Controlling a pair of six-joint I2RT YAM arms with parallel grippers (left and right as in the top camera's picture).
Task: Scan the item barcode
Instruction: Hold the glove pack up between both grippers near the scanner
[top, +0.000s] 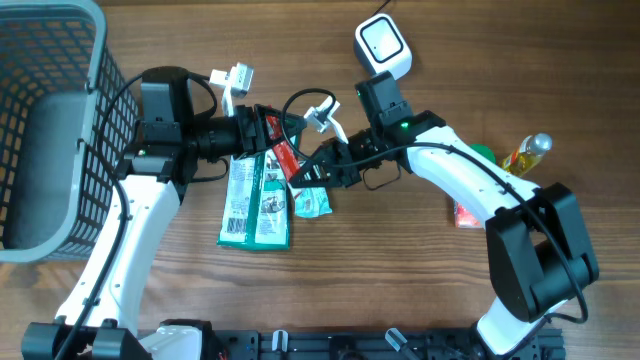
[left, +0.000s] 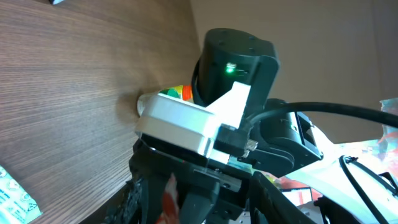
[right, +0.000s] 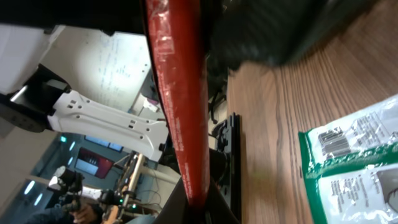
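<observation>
Over green pouches (top: 257, 200), right pincer (top: 300, 173) clamps red packet (top: 283, 158); crowding left pincer (top: 260, 130) unreadable.

Robotics lab, whiteboard (right: 118, 65) with writing, another white robot arm (right: 106, 121), lit screens (right: 99, 167) beyond wooden table (right: 267, 124)

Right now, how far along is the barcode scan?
Done: red packet held up, clamped in the right gripper. In hand: left gripper at its other end, grip unclear. Left: presenting its barcode to the white scanner.
</observation>
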